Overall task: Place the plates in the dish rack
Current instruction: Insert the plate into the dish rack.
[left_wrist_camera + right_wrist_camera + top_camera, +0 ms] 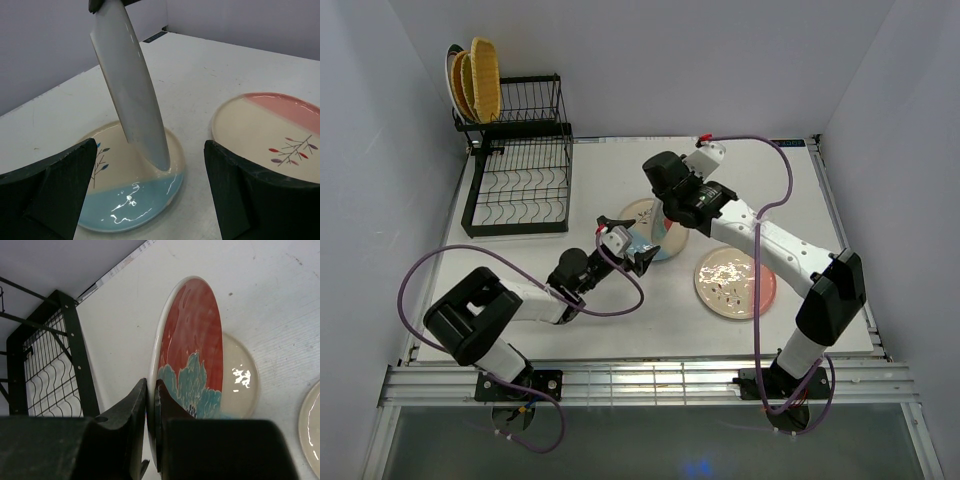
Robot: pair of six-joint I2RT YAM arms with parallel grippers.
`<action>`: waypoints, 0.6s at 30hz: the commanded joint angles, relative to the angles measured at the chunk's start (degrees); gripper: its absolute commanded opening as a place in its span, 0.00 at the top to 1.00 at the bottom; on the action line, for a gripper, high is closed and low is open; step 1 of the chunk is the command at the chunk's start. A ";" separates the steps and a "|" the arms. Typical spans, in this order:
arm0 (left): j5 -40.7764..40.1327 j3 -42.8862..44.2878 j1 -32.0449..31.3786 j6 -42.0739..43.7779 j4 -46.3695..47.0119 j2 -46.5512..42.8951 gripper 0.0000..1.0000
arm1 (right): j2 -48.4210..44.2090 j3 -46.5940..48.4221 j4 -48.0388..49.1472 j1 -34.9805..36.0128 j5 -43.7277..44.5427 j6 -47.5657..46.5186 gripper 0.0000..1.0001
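Note:
My right gripper [672,218] [151,390] is shut on the rim of the red-teal floral plate [195,335], which it holds on edge. The plate's white underside [130,85] faces the left wrist camera. Its lower edge hangs well above the cream-blue plate [120,200] [642,213], which lies flat on the table. My left gripper [625,245] [150,165] is open, well above the table, with its fingers pointing toward the held plate's lower edge and holding nothing. The cream-pink plate [735,283] [270,135] lies flat to the right. The black dish rack [520,180] [55,365] stands at the far left.
Woven orange-yellow plates [480,80] and a white-rimmed one stand in the rack's raised upper basket. The lower slotted section [525,195] holds nothing. White walls close in the table on the left, back and right.

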 commanded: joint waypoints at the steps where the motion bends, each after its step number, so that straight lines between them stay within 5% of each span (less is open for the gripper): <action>1: -4.24 3.34 -0.32 1.45 0.89 1.11 0.02 | -4.76 4.07 8.98 1.66 6.28 2.14 0.92; 11: -12.59 7.91 -0.32 3.82 -0.70 5.24 0.03 | -6.42 0.21 12.75 4.47 5.84 1.87 0.92; 18: -16.20 6.69 -0.32 4.96 3.95 6.82 0.39 | -9.15 -4.54 14.07 5.09 7.16 6.26 0.92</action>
